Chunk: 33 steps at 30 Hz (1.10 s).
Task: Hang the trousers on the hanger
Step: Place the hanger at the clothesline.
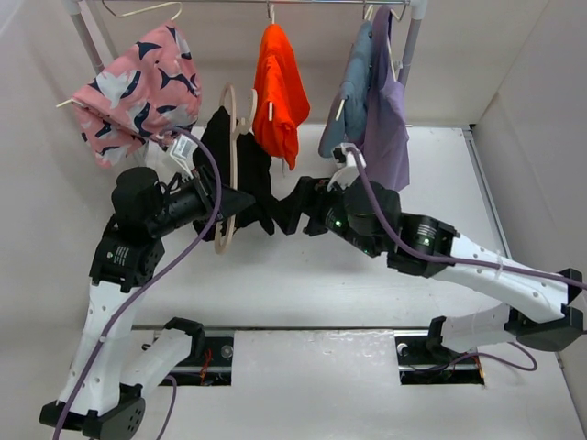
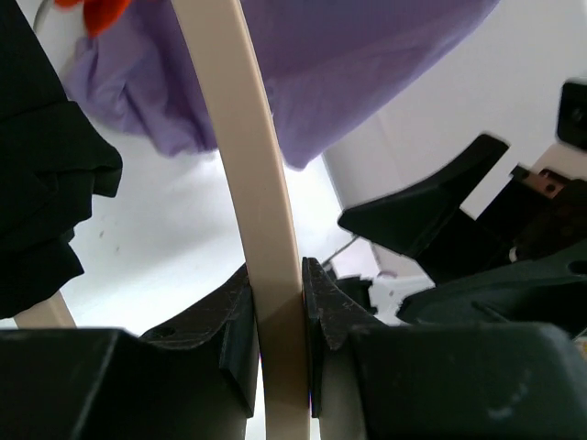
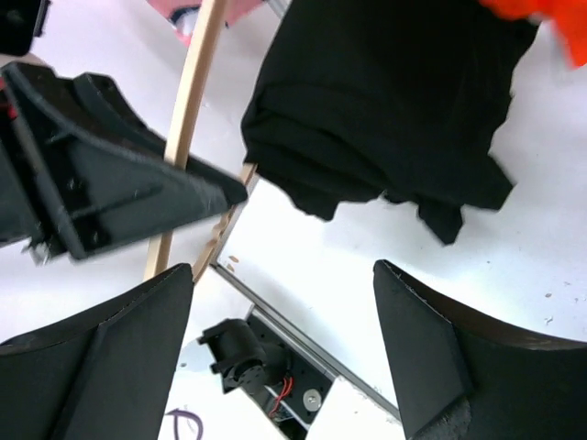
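1. My top view sits high above and behind the arm bases. It looks down and forward, well back from the hanger (image 1: 226,108), which lies left of centre.
2. My left wrist view is pressed right up against the hanger (image 2: 266,229). It looks along the hanger's bar from inside the left gripper (image 2: 280,312), towards the purple garment (image 2: 367,64) beyond.
3. My right wrist view faces the hanger (image 3: 193,101) from its right side, close but apart from it.
4. All three views share the hanger and the trousers (image 3: 385,101) draped beside it.
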### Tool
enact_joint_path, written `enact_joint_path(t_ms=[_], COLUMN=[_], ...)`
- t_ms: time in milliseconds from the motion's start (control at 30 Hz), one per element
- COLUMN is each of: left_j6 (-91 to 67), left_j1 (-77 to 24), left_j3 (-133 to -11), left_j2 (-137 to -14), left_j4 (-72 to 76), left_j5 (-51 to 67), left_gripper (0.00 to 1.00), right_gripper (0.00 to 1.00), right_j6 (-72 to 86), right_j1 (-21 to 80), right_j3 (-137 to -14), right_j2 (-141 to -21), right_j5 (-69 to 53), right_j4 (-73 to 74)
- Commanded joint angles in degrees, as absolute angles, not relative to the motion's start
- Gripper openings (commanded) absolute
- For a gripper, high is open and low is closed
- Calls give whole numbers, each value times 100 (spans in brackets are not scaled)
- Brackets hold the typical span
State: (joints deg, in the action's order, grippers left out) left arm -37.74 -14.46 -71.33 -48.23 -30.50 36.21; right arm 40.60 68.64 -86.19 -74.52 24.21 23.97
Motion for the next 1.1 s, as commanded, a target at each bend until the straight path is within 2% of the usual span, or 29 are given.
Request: enact_joint_path(t_ms=[0, 300, 833, 967, 1067], left_j6=[-4138, -4247, -2813, -2812, -2865], left_j1=[-1380, -1160, -932, -879, -879], left_j3=[-7497, -8041, -8569, -8456, -8402], left_j2=[-4720, -5360, -5546, -5396, -5326], left_j4=[-1452, -624, -1581, -1767, -1714], left_j5=[3604, 3481, 2593, 2794, 3092], left_gripper=[0, 0, 0, 0, 0], right_gripper=[84, 84, 84, 84, 86], right_j6=[3920, 3569, 2786, 2733, 2804], right_j1=[6873, 6873, 6873, 6777, 6592], right_j3=[-8675, -8675, -9132, -9765, -11228], right_j2=[-7085, -6724, -6539, -7047, -8013], right_j5=[2575, 2628, 2864, 3094, 3250], right_j4=[2496, 2786, 3023, 3593, 4050])
